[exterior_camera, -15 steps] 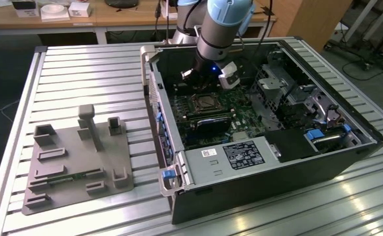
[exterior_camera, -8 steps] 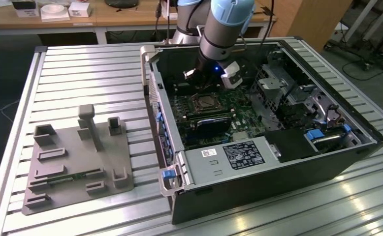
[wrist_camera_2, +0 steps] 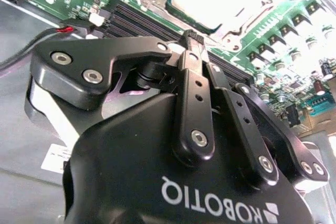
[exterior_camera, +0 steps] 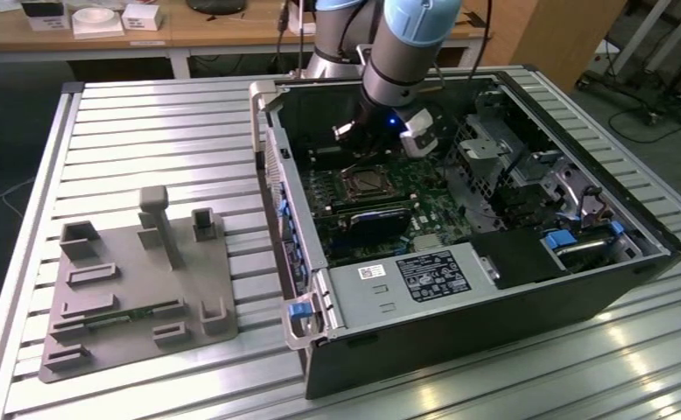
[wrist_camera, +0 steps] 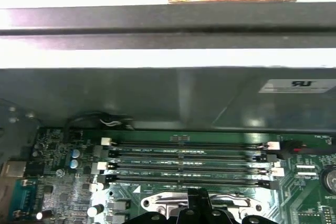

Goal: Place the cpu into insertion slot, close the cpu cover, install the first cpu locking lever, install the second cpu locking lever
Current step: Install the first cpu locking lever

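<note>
Exterior view shows the arm reaching down into the open computer case, its gripper hanging just above the socket on the green board. From the second wrist view, the gripper's fingers meet at their tips, holding nothing visible, close to the silvery cover. Memory slots run alongside.
</note>
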`<state>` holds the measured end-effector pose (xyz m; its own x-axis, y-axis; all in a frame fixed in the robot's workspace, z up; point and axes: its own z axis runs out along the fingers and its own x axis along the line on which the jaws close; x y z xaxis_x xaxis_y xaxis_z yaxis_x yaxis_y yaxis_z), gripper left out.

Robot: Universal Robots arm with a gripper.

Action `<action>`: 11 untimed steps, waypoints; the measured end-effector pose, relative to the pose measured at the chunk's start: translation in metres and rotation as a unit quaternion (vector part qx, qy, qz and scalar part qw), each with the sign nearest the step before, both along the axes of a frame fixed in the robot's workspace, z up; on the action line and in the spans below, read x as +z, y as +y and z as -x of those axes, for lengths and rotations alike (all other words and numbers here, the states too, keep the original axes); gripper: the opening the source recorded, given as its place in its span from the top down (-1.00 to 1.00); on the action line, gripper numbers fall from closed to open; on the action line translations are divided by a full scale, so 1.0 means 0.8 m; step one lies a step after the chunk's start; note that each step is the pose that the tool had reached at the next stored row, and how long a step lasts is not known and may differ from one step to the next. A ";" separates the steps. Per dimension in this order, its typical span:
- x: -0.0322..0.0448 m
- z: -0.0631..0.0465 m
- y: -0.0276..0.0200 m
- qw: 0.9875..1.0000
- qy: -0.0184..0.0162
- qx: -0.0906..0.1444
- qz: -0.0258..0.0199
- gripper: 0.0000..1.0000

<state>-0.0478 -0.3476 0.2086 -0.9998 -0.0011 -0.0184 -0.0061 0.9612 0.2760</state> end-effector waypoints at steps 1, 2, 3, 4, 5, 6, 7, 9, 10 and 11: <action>0.0000 -0.001 0.0000 1.000 0.000 0.000 0.000 0.80; 0.0000 -0.002 0.0000 1.000 0.000 0.000 0.000 0.80; 0.0000 -0.003 -0.0001 1.000 0.000 0.000 0.000 0.80; -0.0001 -0.004 -0.0002 1.000 0.000 0.000 0.000 0.80; -0.0002 -0.004 -0.0003 1.000 0.000 0.000 0.000 0.80; -0.0005 -0.005 -0.0004 1.000 0.000 -0.001 0.001 0.80; -0.0008 -0.006 -0.0004 1.000 0.000 -0.001 0.001 0.80; -0.0008 -0.006 -0.0005 1.000 0.000 -0.001 0.002 0.80; -0.0008 -0.007 -0.0005 1.000 0.000 -0.001 0.002 0.80; -0.0010 -0.007 -0.0005 1.000 0.000 -0.001 0.002 0.80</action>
<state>-0.0422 -0.3480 0.2078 -0.9998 0.0007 -0.0184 -0.0044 0.9621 0.2725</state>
